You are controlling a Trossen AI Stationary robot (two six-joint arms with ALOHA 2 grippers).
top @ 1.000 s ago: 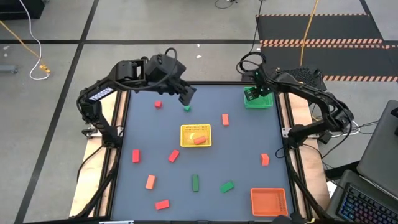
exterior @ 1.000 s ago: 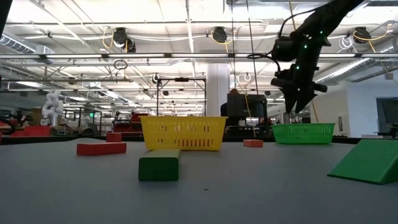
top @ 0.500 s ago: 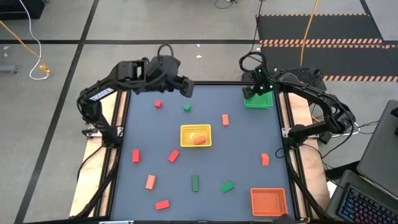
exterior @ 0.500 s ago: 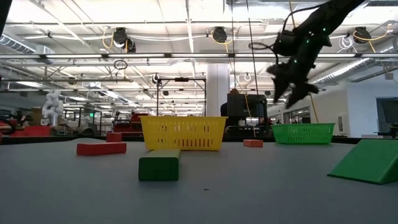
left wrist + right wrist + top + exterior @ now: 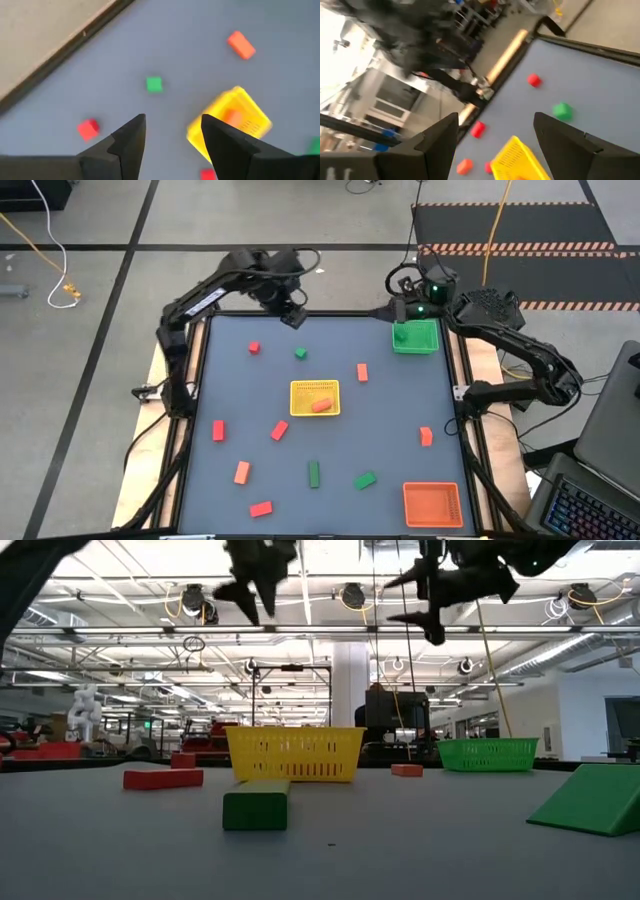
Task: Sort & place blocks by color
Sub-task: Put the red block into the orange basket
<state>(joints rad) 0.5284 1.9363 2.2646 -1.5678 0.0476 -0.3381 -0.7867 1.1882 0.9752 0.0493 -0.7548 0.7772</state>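
One small green cube block (image 5: 300, 354) lies on the grey counter (image 5: 400, 410) just beside the raised left hand (image 5: 296, 318), whose fingers are spread and empty. Right hand (image 5: 400, 310), also spread and empty, hovers at the square green mesh tray (image 5: 417, 338).

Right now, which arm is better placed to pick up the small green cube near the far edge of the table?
Left, probably. The left gripper hangs open almost over the green cube, empty. The right gripper, also open and empty, is by the green tray, farther from the cube.
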